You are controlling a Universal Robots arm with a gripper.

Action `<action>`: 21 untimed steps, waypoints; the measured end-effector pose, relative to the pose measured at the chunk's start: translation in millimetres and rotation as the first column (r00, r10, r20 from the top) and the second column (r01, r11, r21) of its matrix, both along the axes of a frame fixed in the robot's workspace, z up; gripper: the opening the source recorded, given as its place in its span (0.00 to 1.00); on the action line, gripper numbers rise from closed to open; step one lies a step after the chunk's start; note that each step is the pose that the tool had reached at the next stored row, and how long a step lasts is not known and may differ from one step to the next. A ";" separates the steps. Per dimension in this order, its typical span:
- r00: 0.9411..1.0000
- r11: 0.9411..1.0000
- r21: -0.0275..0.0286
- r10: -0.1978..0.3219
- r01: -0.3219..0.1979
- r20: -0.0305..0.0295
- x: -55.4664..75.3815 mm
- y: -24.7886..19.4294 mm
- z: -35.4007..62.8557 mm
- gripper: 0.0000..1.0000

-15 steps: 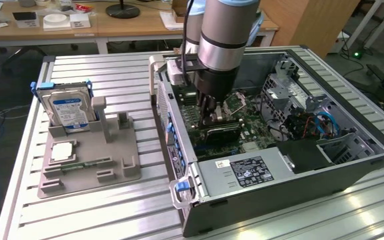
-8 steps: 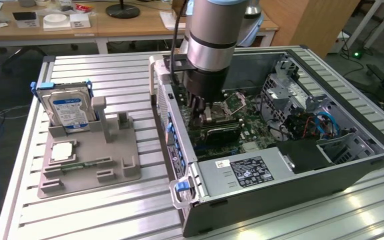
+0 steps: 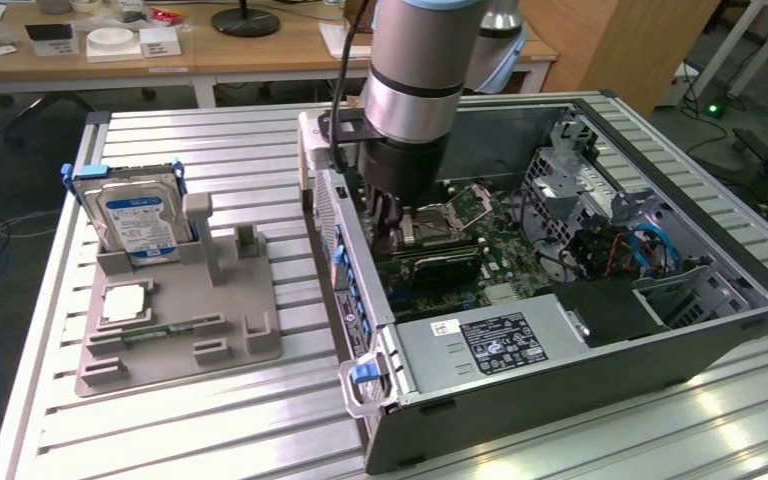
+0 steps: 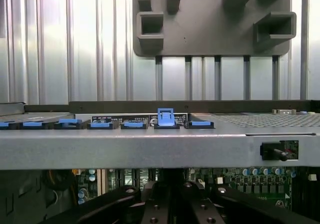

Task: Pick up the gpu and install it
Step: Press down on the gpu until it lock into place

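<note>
Gpu [image 3: 435, 263] sits just under the end effector [image 3: 404, 238].

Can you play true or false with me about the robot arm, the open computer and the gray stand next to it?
1. The computer case lies open on its side. True.
2. The gripper hangs over the gray stand. False: it is down inside the case, over the green motherboard.
3. A hard drive with a blue-white label stands upright in the gray stand. True.
4. The hard drive sits inside the computer. False: it is on the stand, at the exterior view's left of the case.
5. The table is ribbed metal. True.
</note>
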State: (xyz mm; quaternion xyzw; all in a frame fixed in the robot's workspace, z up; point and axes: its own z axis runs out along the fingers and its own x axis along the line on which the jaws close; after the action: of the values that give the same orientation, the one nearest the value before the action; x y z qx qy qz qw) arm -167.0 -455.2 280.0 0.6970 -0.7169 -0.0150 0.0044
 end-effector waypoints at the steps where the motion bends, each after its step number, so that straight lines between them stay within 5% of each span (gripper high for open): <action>1: 1.000 1.000 0.000 0.000 0.000 -0.001 -0.8 0.0 0.0 0.11; 7: 1.000 1.000 0.000 0.000 0.000 -0.002 -6.7 0.0 -1.2 0.11; 16: 1.000 1.000 0.000 0.000 0.000 -0.018 -7.2 -0.1 -2.8 0.11; 21: 1.000 1.000 0.000 0.001 -0.001 -0.019 -2.5 0.1 -4.4 0.11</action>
State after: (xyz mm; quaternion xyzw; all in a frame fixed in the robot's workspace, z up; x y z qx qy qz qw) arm -169.5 -455.1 275.6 0.6973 -0.7164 -0.0216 0.0112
